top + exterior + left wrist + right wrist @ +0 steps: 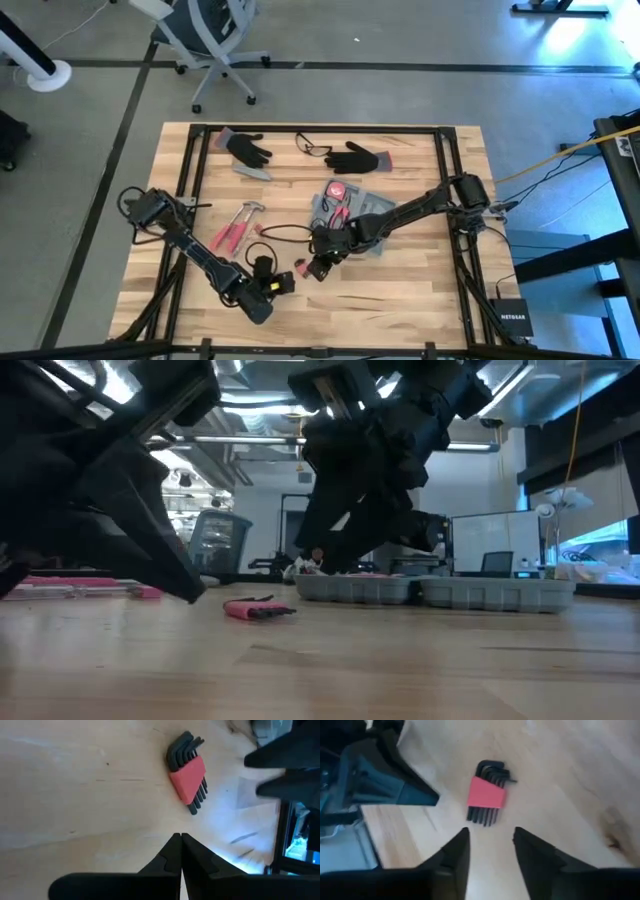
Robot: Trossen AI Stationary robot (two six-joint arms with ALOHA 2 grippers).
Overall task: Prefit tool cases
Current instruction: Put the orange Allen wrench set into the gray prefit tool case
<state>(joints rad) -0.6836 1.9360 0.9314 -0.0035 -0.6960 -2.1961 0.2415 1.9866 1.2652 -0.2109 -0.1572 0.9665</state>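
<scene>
Hex-key set (487, 794): red holder, lying free on the wood; wrist views show it clearly.
Right gripper (490, 845): fingers parted, empty.
Left gripper (180, 851): clenched, empty.
Tool case (350, 207): centre of high view.

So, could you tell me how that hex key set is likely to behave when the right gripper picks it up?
The hex key set lies flat, so it probably won't roll. Its metal keys look stiff. They fan from a red holder, so they might swing. The right gripper hovers open above it.
</scene>
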